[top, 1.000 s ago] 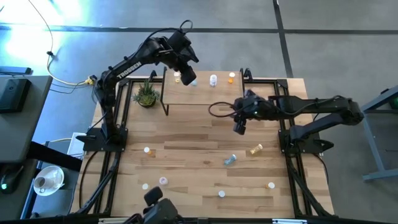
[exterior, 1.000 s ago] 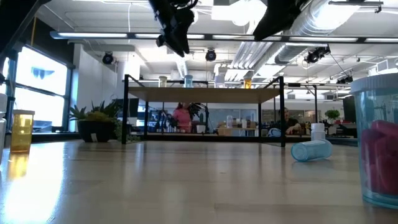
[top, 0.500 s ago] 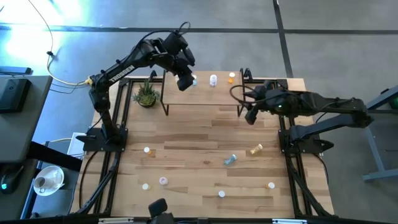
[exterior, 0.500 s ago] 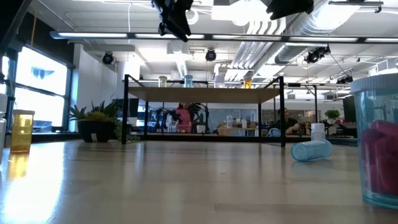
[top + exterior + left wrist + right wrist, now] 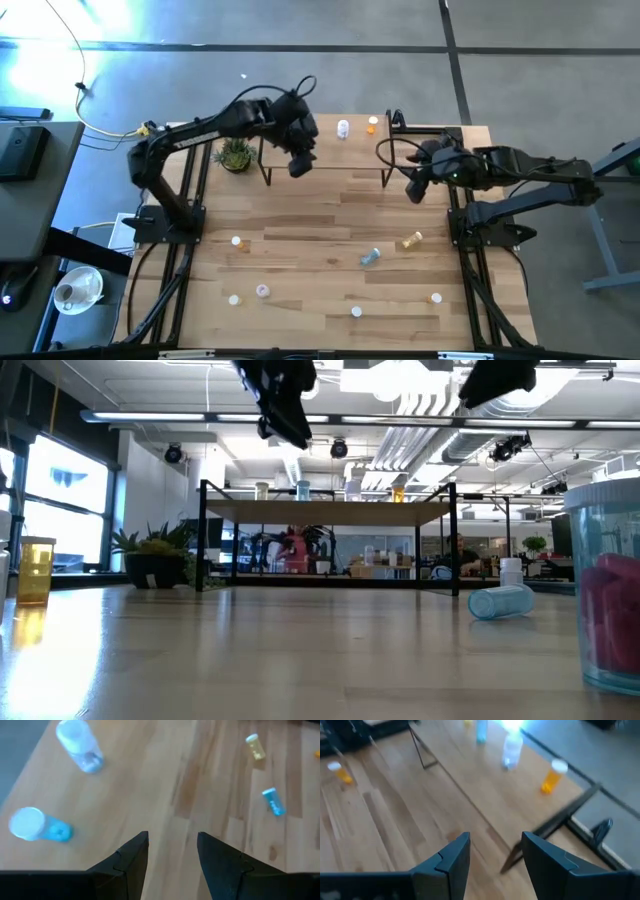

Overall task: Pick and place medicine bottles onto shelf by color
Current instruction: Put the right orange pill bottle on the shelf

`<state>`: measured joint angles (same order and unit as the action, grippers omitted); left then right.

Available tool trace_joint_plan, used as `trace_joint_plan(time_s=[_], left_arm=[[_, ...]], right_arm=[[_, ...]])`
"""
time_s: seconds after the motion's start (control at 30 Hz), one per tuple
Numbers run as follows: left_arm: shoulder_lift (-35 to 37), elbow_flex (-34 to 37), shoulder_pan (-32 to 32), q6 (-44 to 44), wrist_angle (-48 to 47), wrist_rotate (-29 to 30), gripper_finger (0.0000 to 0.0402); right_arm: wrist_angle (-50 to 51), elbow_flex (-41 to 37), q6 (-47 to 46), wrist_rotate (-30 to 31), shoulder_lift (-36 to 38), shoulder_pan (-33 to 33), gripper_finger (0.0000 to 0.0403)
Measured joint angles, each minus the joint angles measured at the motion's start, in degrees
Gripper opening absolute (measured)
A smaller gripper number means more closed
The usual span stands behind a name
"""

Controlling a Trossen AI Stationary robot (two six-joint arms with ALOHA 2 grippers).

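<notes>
Black-framed, light wood shelf (image 5: 325,148) sees both arms pull back empty after a drop-off.

Within the last second the left gripper (image 5: 300,163) has slid from the shelf's 11 o'clock corner towards its front edge, fingers (image 5: 131,856) apart and holding nothing; the right gripper (image 5: 415,190) has swung out to the shelf's 3 o'clock side, also parted and empty. White-capped medicine bottles on the shelf include a blue one (image 5: 42,826), a pale one (image 5: 343,128) and an orange one (image 5: 372,124). Others remain scattered across the plank table (image 5: 300,250), among them a yellow bottle (image 5: 410,241) and a tipped blue bottle (image 5: 369,257), so sorting likely continues.

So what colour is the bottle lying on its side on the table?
Blue bottle with a white cap; clearest in the low view.
</notes>
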<state>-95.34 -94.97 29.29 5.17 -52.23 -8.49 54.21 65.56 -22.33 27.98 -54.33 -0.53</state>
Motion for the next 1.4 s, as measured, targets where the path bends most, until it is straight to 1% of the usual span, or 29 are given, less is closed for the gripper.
trace_joint_plan(time_s=[0.17,0.23,0.5,0.67,0.8,1.03,1.1,1.27,1.4], left_arm=[[5.3,8.9,-2.4,-0.2,8.4,0.1,0.0158],[7.4,12.8,-3.5,-0.8,12.9,0.1,0.0158],[15.3,27.0,-7.0,-5.0,22.1,0.1,0.0158],[19.3,35.2,-9.8,-7.3,29.6,0.1,0.0158],[21.2,41.0,-12.1,-9.4,36.3,0.1,0.0158],[21.6,47.3,-16.6,-11.0,43.7,0.1,0.0158],[21.6,48.3,-18.0,-11.9,45.2,0.1,0.0158],[21.6,49.4,-20.8,-12.1,48.1,0.1,0.0158],[21.6,49.4,-21.8,-12.1,49.4,0.1,0.0158]], right_arm=[[5.0,-0.6,-6.7,0.0,0.0,-3.4,0.0169],[5.1,-2.2,-8.8,0.0,0.1,-5.2,0.0169],[4.4,-10.1,-18.2,-1.3,0.0,-12.2,0.0169],[3.9,-12.1,-23.5,-2.1,0.0,-16.3,0.0169],[3.2,-12.2,-27.1,-1.6,-0.5,-19.9,0.0169],[2.9,-12.2,-33.2,-1.5,-3.0,-26.7,0.0169],[2.9,-12.2,-35.3,-2.5,-4.0,-28.7,0.0169],[2.9,-12.2,-41.5,-6.9,-6.2,-33.2,0.0169],[2.7,-12.2,-44.6,-7.2,-7.3,-37.0,0.0169]])
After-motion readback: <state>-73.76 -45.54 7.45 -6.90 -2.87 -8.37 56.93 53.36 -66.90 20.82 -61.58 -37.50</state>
